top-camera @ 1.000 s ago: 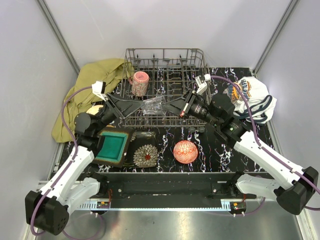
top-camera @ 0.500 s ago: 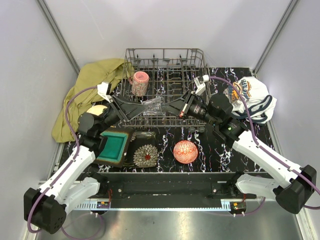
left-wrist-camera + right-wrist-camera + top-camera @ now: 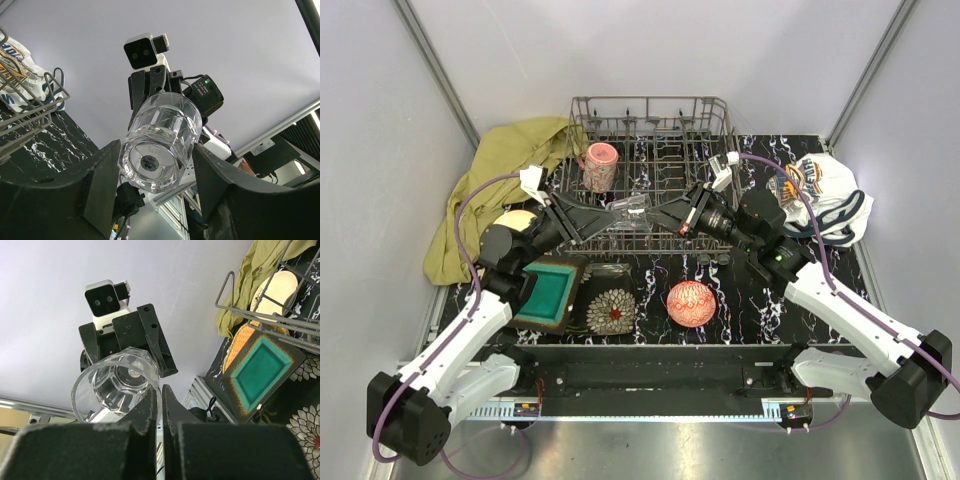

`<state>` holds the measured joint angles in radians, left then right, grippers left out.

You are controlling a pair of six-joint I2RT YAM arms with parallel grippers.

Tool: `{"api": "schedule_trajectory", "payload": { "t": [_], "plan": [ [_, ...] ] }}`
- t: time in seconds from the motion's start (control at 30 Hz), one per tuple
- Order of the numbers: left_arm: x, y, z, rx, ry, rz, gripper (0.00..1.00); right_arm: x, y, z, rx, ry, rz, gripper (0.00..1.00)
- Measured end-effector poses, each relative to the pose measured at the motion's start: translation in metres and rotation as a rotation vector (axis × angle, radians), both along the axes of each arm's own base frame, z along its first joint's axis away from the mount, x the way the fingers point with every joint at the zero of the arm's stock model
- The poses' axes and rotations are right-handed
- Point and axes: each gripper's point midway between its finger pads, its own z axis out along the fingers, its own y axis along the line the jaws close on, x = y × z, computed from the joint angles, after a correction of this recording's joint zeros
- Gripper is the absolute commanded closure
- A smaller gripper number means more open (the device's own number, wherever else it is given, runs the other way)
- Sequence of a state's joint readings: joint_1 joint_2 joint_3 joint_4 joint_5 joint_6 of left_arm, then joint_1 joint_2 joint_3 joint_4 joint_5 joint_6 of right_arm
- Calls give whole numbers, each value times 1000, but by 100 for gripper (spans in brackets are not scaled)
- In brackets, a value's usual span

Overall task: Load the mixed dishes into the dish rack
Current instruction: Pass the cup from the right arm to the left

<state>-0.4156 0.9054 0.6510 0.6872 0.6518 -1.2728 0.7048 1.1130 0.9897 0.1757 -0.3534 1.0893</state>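
The right tool [image 3: 160,391] pinches the clear glass [image 3: 160,142] rim while the left tool [image 3: 156,165] brackets its base, contact unclear, so releasing early could drop it onto the dish rack [image 3: 650,100].

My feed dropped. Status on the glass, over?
Right gripper pinches clear glass rim. Left gripper brackets its base. Glass above dish rack, path unobstructed.

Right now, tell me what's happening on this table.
It looks like a handover of the clear glass above the dish rack. The right arm has its jaws pinched on the rim and holds the glass on its side. The left arm has its jaws either side of the base, though I can't tell whether they grip. A pink cup stands in the rack. The teal square plate, a dark floral plate and the red bowl lie in front, not loaded.
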Motion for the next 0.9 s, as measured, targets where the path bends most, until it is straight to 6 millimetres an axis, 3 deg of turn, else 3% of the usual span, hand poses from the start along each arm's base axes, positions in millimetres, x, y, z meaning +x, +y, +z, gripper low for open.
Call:
{"api": "schedule_trajectory", "payload": {
  "t": [0.13, 0.27, 0.33, 0.47, 0.5, 0.7, 0.9],
  "plan": [
    [0, -1, -1, 3, 0, -1, 51, 1, -1, -3, 5, 6, -1, 100],
    [-1, -2, -1, 3, 0, -3, 63, 0, -2, -3, 9, 7, -2, 93],
    [0, -3, -1, 3, 1, -3, 73, 1, -3, -3, 11, 9, -2, 93],
    [1, -4, -2, 3, 3, -5, 91, 2, -4, -4, 11, 14, -7, 80],
    [1, -4, -3, 3, 5, -5, 100, 2, -4, -5, 11, 15, -8, 79],
    [-1, -6, -2, -1, 13, -19, 100, 4, -5, -5, 10, 15, -14, 58],
    [-3, -6, 7, -15, -4, -23, 100, 4, -5, -6, 8, 16, -14, 48]
  ]
}}
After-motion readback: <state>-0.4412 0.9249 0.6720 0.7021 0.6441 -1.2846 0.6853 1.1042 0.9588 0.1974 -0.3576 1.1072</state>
